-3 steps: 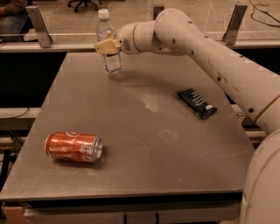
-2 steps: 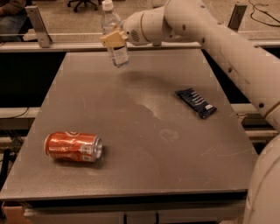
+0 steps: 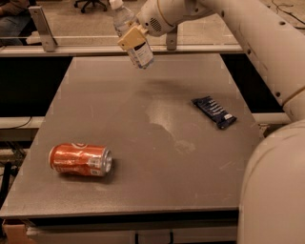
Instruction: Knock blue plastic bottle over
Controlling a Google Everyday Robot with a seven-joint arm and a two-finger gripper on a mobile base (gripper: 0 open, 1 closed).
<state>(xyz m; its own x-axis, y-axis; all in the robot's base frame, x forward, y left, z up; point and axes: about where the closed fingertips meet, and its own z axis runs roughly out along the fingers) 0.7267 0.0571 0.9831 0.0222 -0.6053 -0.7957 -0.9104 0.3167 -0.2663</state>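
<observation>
1. While the white robot arm point(image 3: 248, 28) reaches in from the right across the far side of the grey flat table point(image 3: 143, 186), its two-finger gripper point(image 3: 132, 37) sits at the top of the view, above the table's far edge.
2. The jaws are pinched on the clear ribbed plastic bottle point(image 3: 143, 56). One tan finger pad point(image 3: 131, 38) lies across the bottle's middle.
3. The bottle is held in the air, off the table surface and touching nothing but the gripper.
4. It is tilted: its white screw cap point(image 3: 116, 4) leans up and to the left, and its base points down and to the right.
5. The white-and-dark label wraps its lower half, below the finger pad.
6. Whether the bottle holds any liquid cannot be told.
7. A faint shadow lies on the table under and to the right of the bottle.
8. An orange metal soda can point(image 3: 81, 160) lies on its side near the table's front left corner, well apart from the bottle. Its silver end faces right.
9. Whether the can is opened or holds anything cannot be told.
10. A flat dark-blue snack wrapper point(image 3: 214, 112) lies on the right side of the table, near the edge, well apart from both can and bottle.
11. The robot's white body point(image 3: 276, 190) fills the lower right corner.
</observation>
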